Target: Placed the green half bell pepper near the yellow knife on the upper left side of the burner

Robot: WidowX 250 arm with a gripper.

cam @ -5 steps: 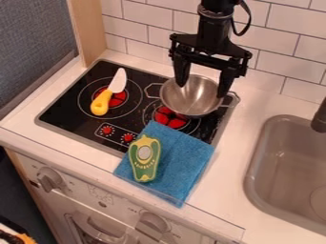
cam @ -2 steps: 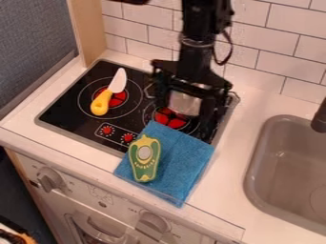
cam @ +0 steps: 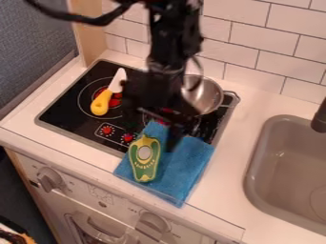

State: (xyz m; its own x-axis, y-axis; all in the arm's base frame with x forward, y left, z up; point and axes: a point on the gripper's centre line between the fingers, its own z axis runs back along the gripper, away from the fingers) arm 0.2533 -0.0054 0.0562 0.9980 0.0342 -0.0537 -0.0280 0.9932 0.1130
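Note:
The black gripper hangs over the front middle of the stove, its two fingers apart with nothing between them. Just below it in the view, the green half bell pepper lies cut side up on a folded blue cloth. On the stove's upper left burner rests the yellow-handled knife, its white blade pointing toward the back. The arm and gripper cover part of the stove's middle.
A steel pot with side handles stands at the stove's back right, partly behind the arm. A grey sink lies to the right, and a tiled wall runs along the back.
From above the pot, the gripper has come forward and to the left, to just behind the pepper. Pepper, knife, cloth and pot have kept their places.

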